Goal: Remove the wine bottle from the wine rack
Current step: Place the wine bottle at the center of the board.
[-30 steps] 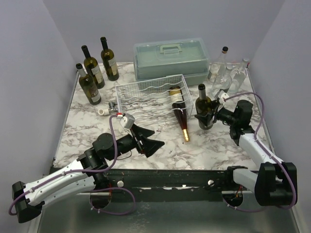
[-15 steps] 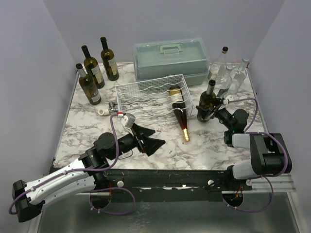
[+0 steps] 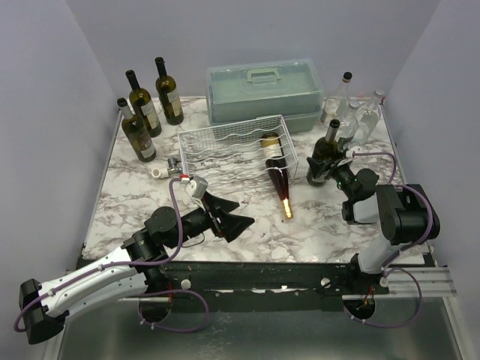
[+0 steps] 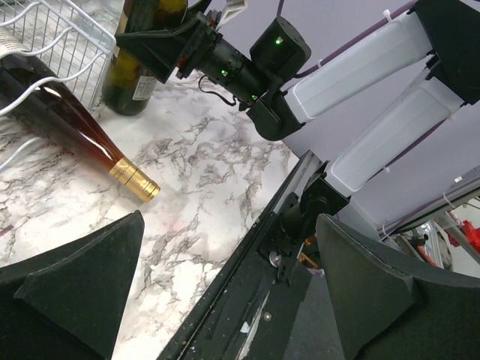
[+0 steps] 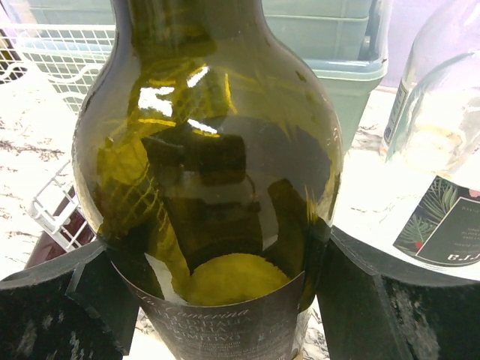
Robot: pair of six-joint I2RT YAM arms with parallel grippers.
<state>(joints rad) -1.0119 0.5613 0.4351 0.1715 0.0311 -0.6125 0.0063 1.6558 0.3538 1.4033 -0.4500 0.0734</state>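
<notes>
In front of the wine rack (image 3: 232,146), high over the bench (image 3: 127,187): left hand (image 3: 234,216), jaws spread wide, empty. In the rack's rightmost groove: wine bottle (image 3: 279,174), reddish, lying with its gold-capped neck poking out past the front edge. Just right of the rack: right hand (image 3: 321,172) clamped on an upright green bottle (image 3: 325,154), dark label in script, seemingly "Camerina". Behind the rack: closed grey-green case (image 3: 262,90).

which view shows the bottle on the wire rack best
Top external: the whole red wine bottle shows, base in the wire rack, gold neck past its edge. Left wrist catches only its neck and shoulder; right wrist barely shows it.
</notes>
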